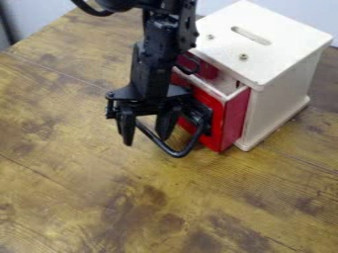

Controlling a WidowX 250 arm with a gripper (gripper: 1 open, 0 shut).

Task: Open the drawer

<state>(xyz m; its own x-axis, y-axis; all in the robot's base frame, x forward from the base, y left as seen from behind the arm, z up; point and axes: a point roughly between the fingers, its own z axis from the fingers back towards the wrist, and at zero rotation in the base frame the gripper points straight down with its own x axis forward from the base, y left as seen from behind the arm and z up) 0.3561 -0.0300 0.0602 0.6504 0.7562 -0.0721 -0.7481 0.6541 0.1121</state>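
The gripper (145, 135) points down, fingers apart, at the drawer's (219, 117) eight o'clock side; its hold is unclear.

The robot's arm (161, 49) is black all over. It is made of chunky parts joined together, with some small pale grey shiny spots on them. A thick black cable (90, 7) bends in a smooth curve by the top of the arm. Low down, the arm gets wider and turns into a black hand (145, 130). The hand has a wide, bumpy body and two short, dark fingers (128, 129). The small bits are too blurry to see well.
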